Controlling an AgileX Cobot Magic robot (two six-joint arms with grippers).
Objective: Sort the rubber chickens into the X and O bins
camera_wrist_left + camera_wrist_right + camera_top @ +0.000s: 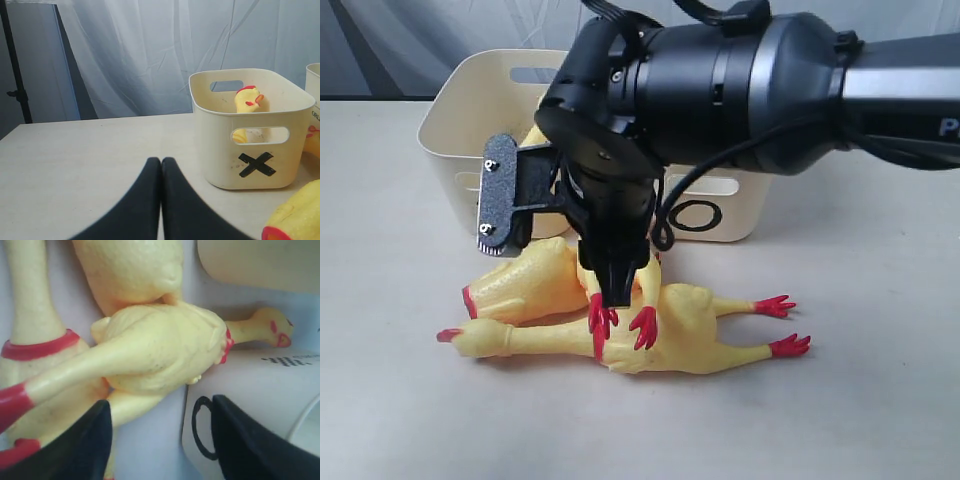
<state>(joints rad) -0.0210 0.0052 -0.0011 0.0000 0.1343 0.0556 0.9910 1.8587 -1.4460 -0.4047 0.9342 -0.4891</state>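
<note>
Three rubber chickens (680,335) lie piled on the table in front of the bins, red feet pointing right and toward the front. My right gripper (617,290) points down over the pile. In the right wrist view it (161,407) is open, one finger beside a chicken's leg (75,370), the other in front of the O bin (260,390). The O bin (730,205) stands behind the pile. A fourth chicken (248,102) sits upright in the X bin (220,150). My left gripper (161,162) is shut on nothing, high over the bare table beside the X bin.
The two bins stand side by side at the back of the table, the X bin (470,110) on the left. A white curtain (150,50) hangs behind them. The right arm's thick black body (770,80) covers much of the O bin.
</note>
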